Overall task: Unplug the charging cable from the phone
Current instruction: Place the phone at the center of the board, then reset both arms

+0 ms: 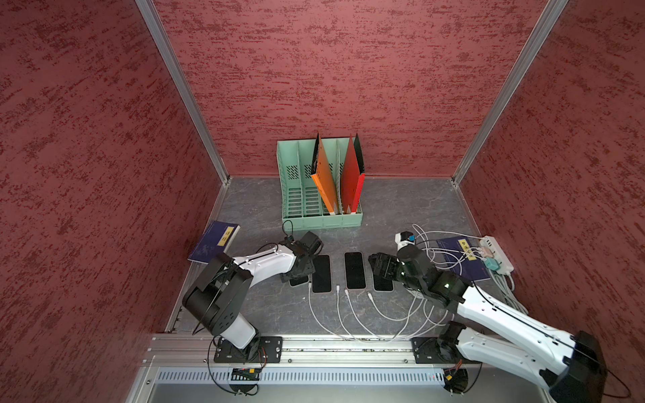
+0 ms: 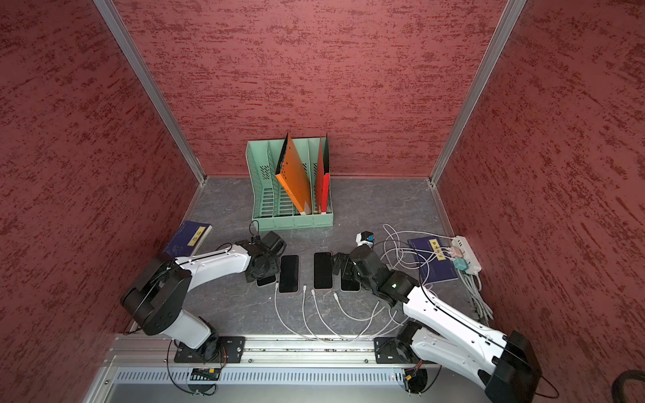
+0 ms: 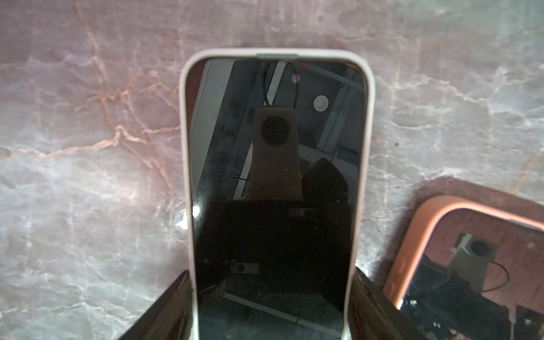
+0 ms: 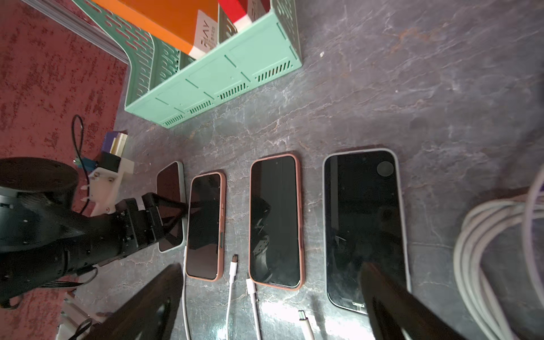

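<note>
Right wrist view shows four phones [image 4: 273,220] lying side by side, each with its long side running away from the robot. The right gripper [image 4: 270,267] hangs above them with its fingers [image 4: 147,306] spread wide and nothing in it. Just under it, a loose plug [image 4: 302,315] lies beside the end phone [image 4: 365,223], already out. Two more plugs [image 4: 232,268] look out too.

The left gripper [image 3: 270,272] hugs the white phone [image 3: 273,162] by its long sides. A cable [image 4: 185,256] comes up to that phone's corner, behind the left fingers [image 3: 164,312]. It looks to be out already. It lies far to the right gripper's left, but I think that arm need not reach across and pull.
</note>
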`<state>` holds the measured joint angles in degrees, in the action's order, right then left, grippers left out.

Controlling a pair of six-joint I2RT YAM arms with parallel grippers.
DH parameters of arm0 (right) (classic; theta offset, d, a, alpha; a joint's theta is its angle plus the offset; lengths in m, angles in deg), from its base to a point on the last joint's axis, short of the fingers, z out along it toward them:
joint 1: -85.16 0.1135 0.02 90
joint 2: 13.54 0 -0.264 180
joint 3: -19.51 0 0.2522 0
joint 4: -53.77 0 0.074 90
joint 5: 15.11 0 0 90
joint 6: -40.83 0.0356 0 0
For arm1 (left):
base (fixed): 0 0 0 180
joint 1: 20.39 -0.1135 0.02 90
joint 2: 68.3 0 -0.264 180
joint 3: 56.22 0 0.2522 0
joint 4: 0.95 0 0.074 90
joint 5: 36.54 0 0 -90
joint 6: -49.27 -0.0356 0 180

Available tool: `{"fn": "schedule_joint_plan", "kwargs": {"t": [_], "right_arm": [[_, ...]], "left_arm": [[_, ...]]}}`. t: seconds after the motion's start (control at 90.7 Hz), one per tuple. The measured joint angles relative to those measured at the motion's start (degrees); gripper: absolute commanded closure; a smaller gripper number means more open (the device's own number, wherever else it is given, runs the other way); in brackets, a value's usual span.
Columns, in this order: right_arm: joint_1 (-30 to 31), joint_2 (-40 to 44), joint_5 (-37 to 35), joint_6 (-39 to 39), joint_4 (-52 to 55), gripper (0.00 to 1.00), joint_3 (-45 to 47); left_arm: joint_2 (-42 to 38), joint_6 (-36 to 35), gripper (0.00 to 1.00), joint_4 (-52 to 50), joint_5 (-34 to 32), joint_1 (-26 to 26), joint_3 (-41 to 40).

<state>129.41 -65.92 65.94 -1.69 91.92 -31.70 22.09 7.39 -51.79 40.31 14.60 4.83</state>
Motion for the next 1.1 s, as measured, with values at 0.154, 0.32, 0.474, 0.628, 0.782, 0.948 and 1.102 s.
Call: {"fn": "schedule_joint_plan", "kwargs": {"t": [0.154,0.32,0.474,0.628,0.782,0.948,1.102], "right_arm": [[-3.7,2.4,-0.2,-1.0,4.1,0.02,-3.6],[-7.7,4.4,-4.2,-2.3,9.0,0.02,-7.6],[-8.3,7.1,-11.2,-5.0,9.8,0.02,-8.5],[-8.4,11.2,-20.0,-11.4,1.2,0.02,-1.2],[-15.2,9.5,-22.2,-19.2,-5.7,0.02,5.1],[-28.4,-0.4,-23.9,-24.4,-13.9,0.02,5.6],[-33.7,-10.3,-26.3,-28.8,-23.3,0.01,7.8]], "left_arm": [[-1.5,-0.1,0.0,0.1,0.6,0.1,-0.2],[-6.4,-0.2,0.0,-4.5,-1.9,0.1,1.5],[-15.0,-0.6,0.0,-10.4,-7.8,-0.6,6.8],[-25.2,-4.2,0.0,-11.2,-16.4,-4.5,9.7],[-34.0,-17.2,0.0,0.2,-21.0,-11.1,4.8],[-34.1,-30.3,0.0,20.6,-22.6,-23.3,-8.1],[-28.1,-32.6,0.0,36.5,-13.5,-38.6,-18.0]]}}
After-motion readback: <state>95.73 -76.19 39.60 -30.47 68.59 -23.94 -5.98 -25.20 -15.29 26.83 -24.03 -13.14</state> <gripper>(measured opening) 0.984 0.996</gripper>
